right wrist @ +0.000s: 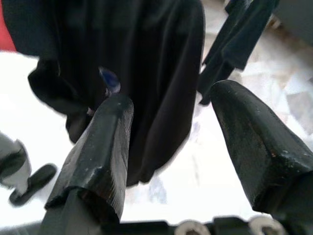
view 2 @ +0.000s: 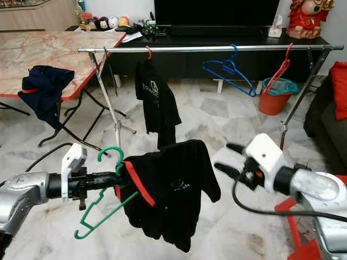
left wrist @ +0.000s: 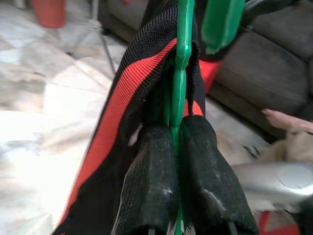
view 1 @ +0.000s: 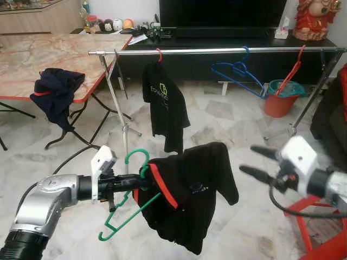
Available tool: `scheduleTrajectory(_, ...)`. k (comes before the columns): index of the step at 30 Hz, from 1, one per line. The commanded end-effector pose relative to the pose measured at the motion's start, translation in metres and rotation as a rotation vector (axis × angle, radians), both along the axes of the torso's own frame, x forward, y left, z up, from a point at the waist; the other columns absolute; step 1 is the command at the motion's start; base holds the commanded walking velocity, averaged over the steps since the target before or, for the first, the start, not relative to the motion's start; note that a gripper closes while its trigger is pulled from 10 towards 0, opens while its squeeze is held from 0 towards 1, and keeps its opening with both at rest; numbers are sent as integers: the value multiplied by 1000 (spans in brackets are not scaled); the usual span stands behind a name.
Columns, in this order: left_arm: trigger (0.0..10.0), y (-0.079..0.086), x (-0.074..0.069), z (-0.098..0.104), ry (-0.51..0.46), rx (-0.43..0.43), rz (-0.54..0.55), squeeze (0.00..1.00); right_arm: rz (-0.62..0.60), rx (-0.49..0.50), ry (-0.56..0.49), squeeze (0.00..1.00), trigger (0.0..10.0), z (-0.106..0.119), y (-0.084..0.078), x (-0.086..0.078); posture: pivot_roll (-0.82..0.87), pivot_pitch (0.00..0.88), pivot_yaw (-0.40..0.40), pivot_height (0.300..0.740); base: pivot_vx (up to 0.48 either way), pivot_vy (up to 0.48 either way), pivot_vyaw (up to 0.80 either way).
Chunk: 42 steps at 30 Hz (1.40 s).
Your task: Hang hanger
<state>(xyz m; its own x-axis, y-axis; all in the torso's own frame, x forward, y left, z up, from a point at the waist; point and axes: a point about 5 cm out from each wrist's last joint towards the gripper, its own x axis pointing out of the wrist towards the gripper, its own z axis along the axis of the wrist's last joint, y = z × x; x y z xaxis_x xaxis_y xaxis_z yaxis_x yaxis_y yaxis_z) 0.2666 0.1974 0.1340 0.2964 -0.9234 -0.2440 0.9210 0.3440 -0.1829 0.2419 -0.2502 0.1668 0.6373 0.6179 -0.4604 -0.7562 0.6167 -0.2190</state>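
A marble-topped table (view 1: 32, 59) stands at the far left, with a dark garment (view 1: 56, 93) draped over its near red edge. In front of it, low in the head views, the left gripper (view 1: 142, 182) reaches out level, its two fingers (left wrist: 151, 196) clamped tight on the green hanger (view 1: 123, 208). The hanger is tilted, its hook (view 1: 136, 156) curving up above the fingers and its bottom bar slanting down toward the floor. A black shirt (view 1: 190, 192) with a red collar band is bunched over the hanger just beyond the fingertips and hangs down from it.

Behind, a silver rail (view 1: 217, 51) runs the width of the room on splayed metal legs. Near its left end a black T-shirt (view 1: 164, 105) with a pale logo hangs from a red hanger (view 1: 159, 54). Past the middle of the rail hangs a bare blue hanger (view 1: 238, 73), and toward the right end a bare red one (view 1: 293, 70) slants down over an orange bucket (view 1: 279, 98) on the marble floor (view 1: 227, 122).

On the right, the right gripper (view 1: 257, 161) hovers level with the bunched shirt and just beside it, apart from the cloth. Its fingers (right wrist: 98, 156) are spread wide with nothing between them, pointing toward the shirt. A dark TV cabinet (view 1: 227, 40) lines the back wall, with a red figurine (view 1: 314, 19) on its right end.
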Motion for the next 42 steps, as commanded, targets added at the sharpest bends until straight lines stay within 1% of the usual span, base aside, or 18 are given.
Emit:
scheduleTrajectory(1, 0, 4, -4, 9, -29, -29, -40, 0, -5, -7, 15, 0, 10000, 0, -8, 1, -222, 0, 8, 740, 0, 0, 0)
scheduleTrajectory(5, 0, 4, -10, 7, -2, -19, -87, 0, 36, -9, 57, 0, 10000, -5, -12, -3, -222, 0, 4, 740, 0, 0, 0)
scheduleTrajectory(6, 0, 3, -13, 7, 5, -22, -110, 0, 79, 17, 78, 0, 10000, -7, -11, -5, -221, 0, 2, 740, 0, 0, 0)
scheduleTrajectory(9, 0, -1, -15, 7, 7, -25, -138, 0, 121, 45, 97, 0, 10000, -10, -9, -8, -215, 0, -5, 740, 0, 0, 0)
scheduleTrajectory(10, 980, -3, -16, 8, 5, -26, -154, 0, 133, 51, 109, 0, 10000, -11, -8, -9, -215, 0, -5, 740, 0, 0, 0)
scheduleTrajectory(11, 7294, -6, -18, 8, -1, -28, -173, 0, 162, 61, 127, 0, 10000, -15, -7, -11, -210, 0, -9, 740, 0, 0, 0)
scheduleTrajectory(12, 7294, -7, -18, 8, -4, -29, -175, 0, 177, 66, 132, 0, 10000, -16, -6, -12, -210, 0, -9, 740, 0, 0, 0)
scheduleTrajectory(13, 10000, -10, -19, 8, -7, -32, -186, 0, 217, 81, 142, 0, 10000, -17, -3, -14, -210, 0, -9, 740, 0, 0, 0)
scheduleTrajectory(15, 10000, -11, -19, 8, -7, -35, -193, 0, 229, 89, 146, 0, 10000, -17, -2, -15, -212, 0, -11, 740, 0, 0, 0)
scheduleTrajectory(16, 10000, -13, -21, 9, -6, -43, -211, 0, 274, 136, 167, 0, 10000, -15, 1, -18, -211, 0, -11, 740, 0, 0, 0)
scheduleTrajectory(18, 10000, -15, -22, 9, -5, -44, -222, 0, 309, 149, 187, 0, 10000, -16, 1, -21, -209, 0, -13, 740, 0, 0, 0)
scheduleTrajectory(22, 10000, -18, -23, 10, -8, -40, -240, 0, 294, 94, 201, 0, 10000, -23, -5, -20, -209, 0, -16, 740, 0, 0, 0)
scheduleTrajectory(26, 10000, -20, -24, 10, -14, -35, -252, 0, 282, 45, 207, 0, 10000, -29, -6, -18, -209, 0, -16, 740, 0, 0, 0)
scheduleTrajectory(29, 10000, -22, -24, 12, -19, -39, -262, 0, 208, -7, 203, 0, 10000, -39, -13, -11, -209, 0, -16, 740, 0, 0, 0)
scheduleTrajectory(31, 10000, -23, -24, 12, -19, -39, -264, 0, 208, -9, 204, 0, 10000, -41, -12, -11, -207, 0, -17, 740, 0, 0, 0)
scheduleTrajectory(35, 10000, -25, -24, 11, -18, -42, -266, 0, 234, 25, 213, 0, 10000, -44, -6, -14, -208, 0, -16, 740, 0, 0, 0)
scheduleTrajectory(37, 10000, -27, -25, 12, -16, -49, -276, 0, 263, 63, 208, 0, 10000, -45, 0, -15, -209, 0, -15, 740, 0, 0, 0)
scheduleTrajectory(42, 10000, -29, -24, 12, -17, -49, -279, 0, 279, 101, 205, 0, 10000, -46, 3, -14, -207, 0, -16, 740, 0, 0, 0)
